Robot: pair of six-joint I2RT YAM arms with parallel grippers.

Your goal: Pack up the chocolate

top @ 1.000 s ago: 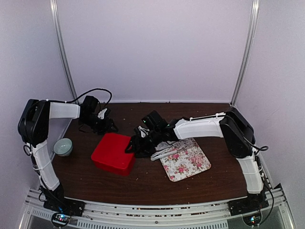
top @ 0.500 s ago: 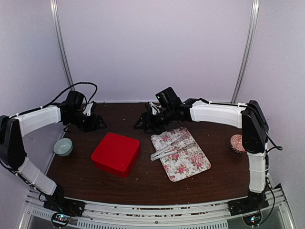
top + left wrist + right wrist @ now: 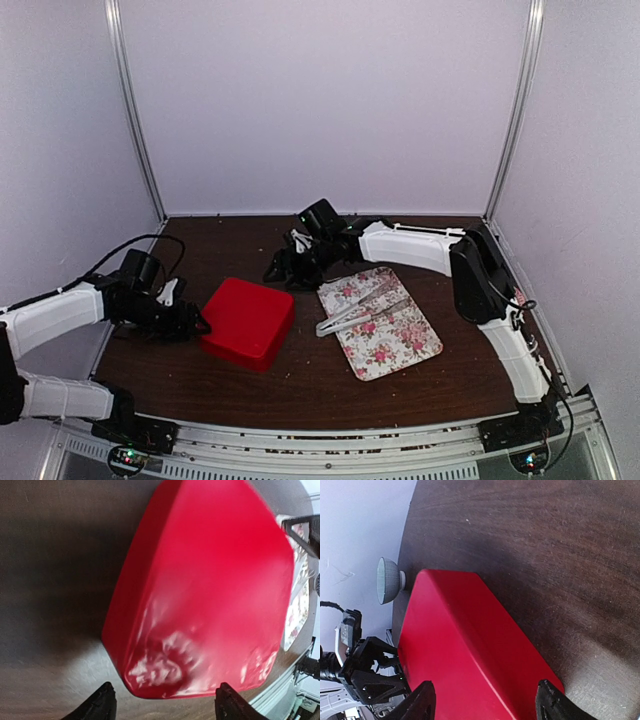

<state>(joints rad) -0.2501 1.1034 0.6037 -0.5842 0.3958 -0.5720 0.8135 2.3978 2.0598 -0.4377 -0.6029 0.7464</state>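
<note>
My left hand (image 3: 192, 323) gapes wide just left of the glossy red square box (image 3: 245, 320), and my right hand (image 3: 280, 271) is wide behind it. The chocolate is unseen, perhaps inside; I should straddle its edges squarely.

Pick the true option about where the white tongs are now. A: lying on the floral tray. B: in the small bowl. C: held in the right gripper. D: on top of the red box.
A: the white tongs lie across the floral tray, with nothing gripping them.
</note>
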